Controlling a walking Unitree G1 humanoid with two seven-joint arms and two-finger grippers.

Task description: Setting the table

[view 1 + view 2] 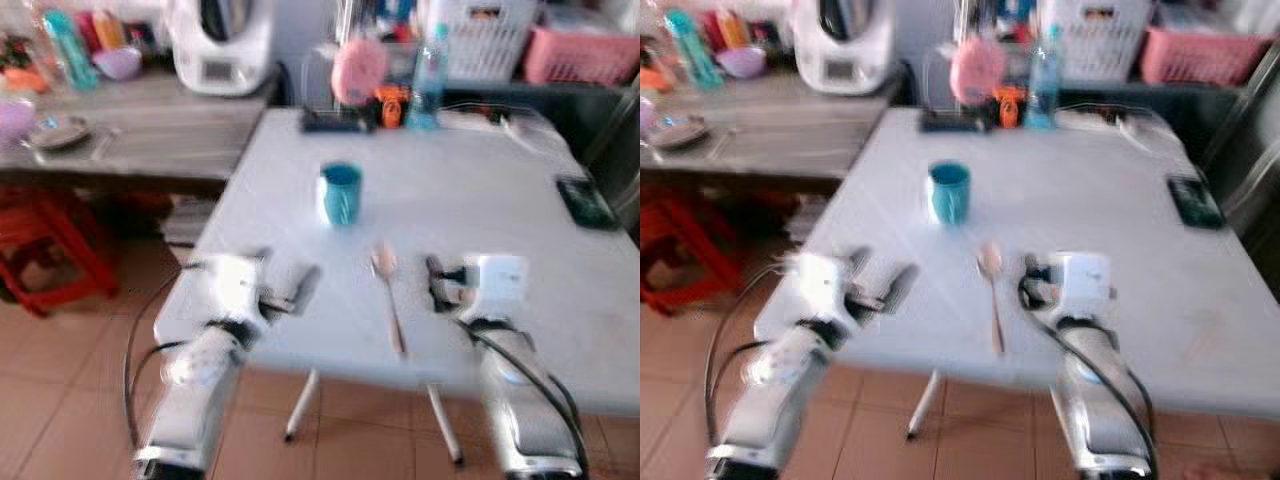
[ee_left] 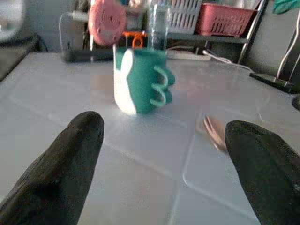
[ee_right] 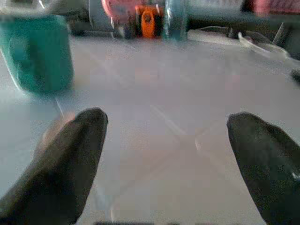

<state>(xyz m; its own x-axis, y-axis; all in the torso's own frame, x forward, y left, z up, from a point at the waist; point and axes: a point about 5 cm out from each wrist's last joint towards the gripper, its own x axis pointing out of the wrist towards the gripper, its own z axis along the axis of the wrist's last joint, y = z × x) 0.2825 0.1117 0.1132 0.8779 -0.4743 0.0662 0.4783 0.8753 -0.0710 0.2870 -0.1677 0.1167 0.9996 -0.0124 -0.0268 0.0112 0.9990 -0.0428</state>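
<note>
Spoon (image 1: 388, 298) lying flat on the white table (image 1: 470, 200), just below the centre of the left eye view, long axis running nearly straight up and down the frame. Bowl end toward the top, pointing at the far side of the table; handle toward the bottom, reaching almost to the near table edge and leaning slightly rightward. Blurred, so whether bowl faces up or down cannot be told.

Teal mug (image 1: 341, 193) upright above and a little left of the spoon, apart from it, near the middle of the frame. In the left wrist view, handle of looped rings on the mug's right side, white patch on its left.

Left gripper (image 1: 300, 290) at lower left of the left eye view, over the near-left corner of the table, fingers spread wide with nothing between them; in its wrist view both black fingers (image 2: 61, 173) well apart, mug and spoon bowl visible past them. Not touching spoon or mug.

Right gripper (image 1: 436, 283) just right of the spoon's bowl, at lower centre-right, fingers likewise parted wide and holding nothing; beside the spoon, contact not discernible through the blur.

Along the top of the frame at the table's far edge: pink round object (image 1: 358, 70), clear bottle (image 1: 428, 82), orange item (image 1: 392, 104). Dark flat device (image 1: 585, 202) at right edge. Red stool (image 1: 45, 250) on the tiled floor at left.
</note>
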